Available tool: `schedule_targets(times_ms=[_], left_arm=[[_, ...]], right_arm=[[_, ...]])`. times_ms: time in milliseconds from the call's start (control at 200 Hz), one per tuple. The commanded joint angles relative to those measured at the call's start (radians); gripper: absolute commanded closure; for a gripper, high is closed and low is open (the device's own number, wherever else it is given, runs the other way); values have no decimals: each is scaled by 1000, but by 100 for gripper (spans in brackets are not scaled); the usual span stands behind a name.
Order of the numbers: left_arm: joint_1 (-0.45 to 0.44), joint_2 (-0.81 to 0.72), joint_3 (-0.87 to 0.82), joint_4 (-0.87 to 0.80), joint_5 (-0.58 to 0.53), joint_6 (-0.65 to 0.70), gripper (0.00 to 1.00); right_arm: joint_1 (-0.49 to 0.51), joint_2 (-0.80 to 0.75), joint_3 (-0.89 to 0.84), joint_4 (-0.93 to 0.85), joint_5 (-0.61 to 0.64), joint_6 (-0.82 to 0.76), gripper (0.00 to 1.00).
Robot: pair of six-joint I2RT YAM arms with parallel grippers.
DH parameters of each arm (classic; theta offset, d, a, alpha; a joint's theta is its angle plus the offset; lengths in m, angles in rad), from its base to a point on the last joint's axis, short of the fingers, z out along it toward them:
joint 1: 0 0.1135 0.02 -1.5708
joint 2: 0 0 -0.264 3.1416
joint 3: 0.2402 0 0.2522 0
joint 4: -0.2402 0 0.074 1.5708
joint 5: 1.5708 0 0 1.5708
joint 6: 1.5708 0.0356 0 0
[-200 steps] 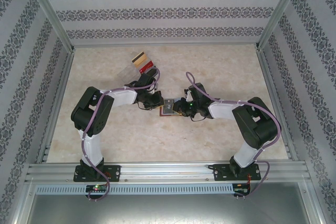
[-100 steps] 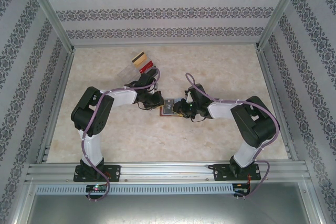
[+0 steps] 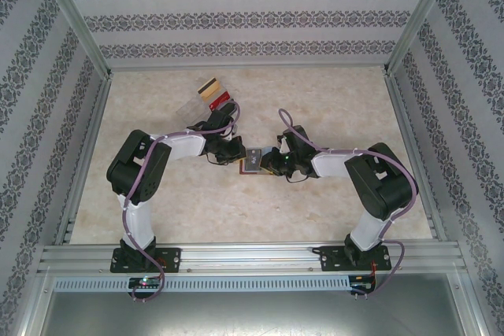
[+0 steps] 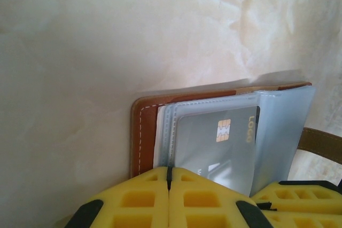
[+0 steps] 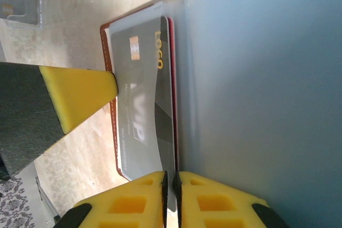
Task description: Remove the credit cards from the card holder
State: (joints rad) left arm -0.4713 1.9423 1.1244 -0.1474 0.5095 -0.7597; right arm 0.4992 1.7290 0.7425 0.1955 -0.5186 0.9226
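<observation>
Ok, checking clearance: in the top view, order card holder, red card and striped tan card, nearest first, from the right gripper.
1. card holder, mid-table, at the right gripper.
2. red card, far left.
3. striped tan card, just beyond it.

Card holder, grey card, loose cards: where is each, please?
card holder (image 4: 143, 137), left wrist view, brown leather edge.
grey card (image 5: 141, 105), right wrist view, card face.
loose cards (image 3: 211, 90), top view, middle of pile.
</observation>
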Motion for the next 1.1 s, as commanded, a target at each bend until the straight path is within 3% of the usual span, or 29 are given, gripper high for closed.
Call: schedule_targets(times_ms=[0, 590, 939, 1094], left_arm=[[-5, 83, -38, -105, -68, 5, 93], [-4, 83, -43, -93, -53, -4, 93], [3, 77, -28, -116, -63, 10, 93], [9, 75, -17, -129, -66, 20, 92]], right_arm=[[-10, -17, -18, 60, -25, 11, 85], [-8, 49, 3, 126, -50, 40, 83], [-31, 22, -28, 99, -27, 31, 100], [-57, 5, -66, 81, -31, 21, 100]])
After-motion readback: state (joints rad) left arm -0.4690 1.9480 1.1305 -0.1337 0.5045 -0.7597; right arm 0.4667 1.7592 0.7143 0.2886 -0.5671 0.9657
